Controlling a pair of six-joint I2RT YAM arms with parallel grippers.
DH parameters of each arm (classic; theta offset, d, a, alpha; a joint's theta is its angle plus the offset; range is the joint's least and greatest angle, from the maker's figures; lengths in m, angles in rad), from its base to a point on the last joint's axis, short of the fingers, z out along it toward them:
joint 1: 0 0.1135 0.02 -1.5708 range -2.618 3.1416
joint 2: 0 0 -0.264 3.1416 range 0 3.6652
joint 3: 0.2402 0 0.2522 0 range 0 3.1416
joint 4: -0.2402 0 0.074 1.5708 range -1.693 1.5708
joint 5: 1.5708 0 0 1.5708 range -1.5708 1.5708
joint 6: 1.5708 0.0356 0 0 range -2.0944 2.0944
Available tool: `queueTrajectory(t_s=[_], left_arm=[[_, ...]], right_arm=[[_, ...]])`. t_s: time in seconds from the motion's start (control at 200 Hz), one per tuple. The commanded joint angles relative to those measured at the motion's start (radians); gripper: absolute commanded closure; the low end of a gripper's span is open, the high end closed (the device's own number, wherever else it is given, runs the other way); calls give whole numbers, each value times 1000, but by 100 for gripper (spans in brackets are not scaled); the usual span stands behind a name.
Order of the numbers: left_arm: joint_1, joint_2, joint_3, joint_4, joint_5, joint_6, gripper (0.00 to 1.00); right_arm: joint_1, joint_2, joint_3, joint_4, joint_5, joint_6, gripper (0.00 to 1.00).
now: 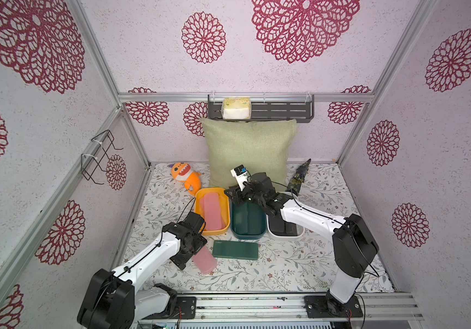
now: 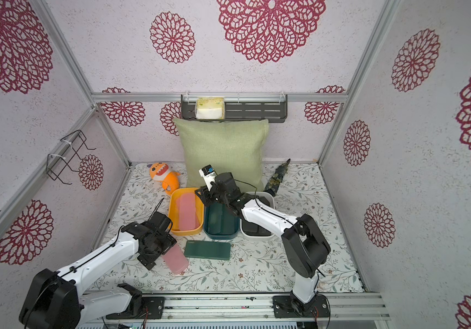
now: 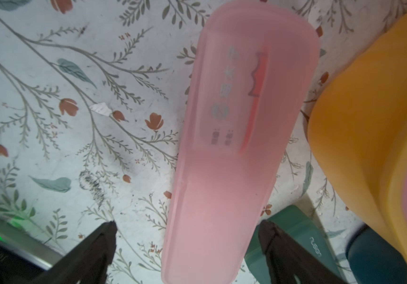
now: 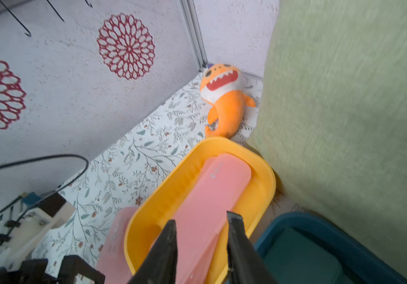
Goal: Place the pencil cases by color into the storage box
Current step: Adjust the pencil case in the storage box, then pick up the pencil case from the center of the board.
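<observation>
Red-medallion walls [image 1: 148, 51] close in a table [image 1: 299, 265] under a leafy floral cloth. A yellow tub [image 1: 214, 231], a teal tub [image 1: 248, 235] and a white tub [image 1: 285, 234] stand in a row before the green cushion [image 1: 250, 151].

Your left hand [image 3: 187, 223] is spread wide over the loose pink case [image 3: 241, 127], one finger along each long side. Neither touches it, so it grasps nothing. That case lies flat on the cloth just in front of the yellow tub, which already holds a pink case [image 1: 213, 210]. A dark green case [image 1: 235, 249] lies just beside the loose one, not yet sorted.

The step, as I read it, is the pickup. You straddle the case near one end, so expect it to droop once lifted; shift toward its middle first if reach allows. Come down squarely and watch the finger [image 3: 278, 246] on the green case's side, which looks close enough to land on that lid. Close gently across the narrow width, since smooth plastic may slip.

Your right hand [image 4: 202, 217] hovers over the far ends of the yellow and teal tubs, fingers parted, clamping nothing I can see. Move it aside before you carry the pink case over, then lay the case lengthwise on its mate.
</observation>
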Motion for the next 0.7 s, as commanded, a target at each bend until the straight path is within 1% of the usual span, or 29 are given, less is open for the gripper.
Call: queueTrajectory(t_s=[0.0,0.18,0.46,0.695], left_arm=[[-21,41,49,-12,-38,-32,3],[-46,73,88,-17,-64,-46,3],[-73,126,68,28,-46,-65,3],[-83,198,73,47,-34,-49,3]], right_arm=[[-19,-56,-27,43,-29,-14,60],[-38,-73,-66,57,-45,-12,57],[-57,-71,-86,64,-68,-2,56],[-62,-73,-96,70,-76,7,55]])
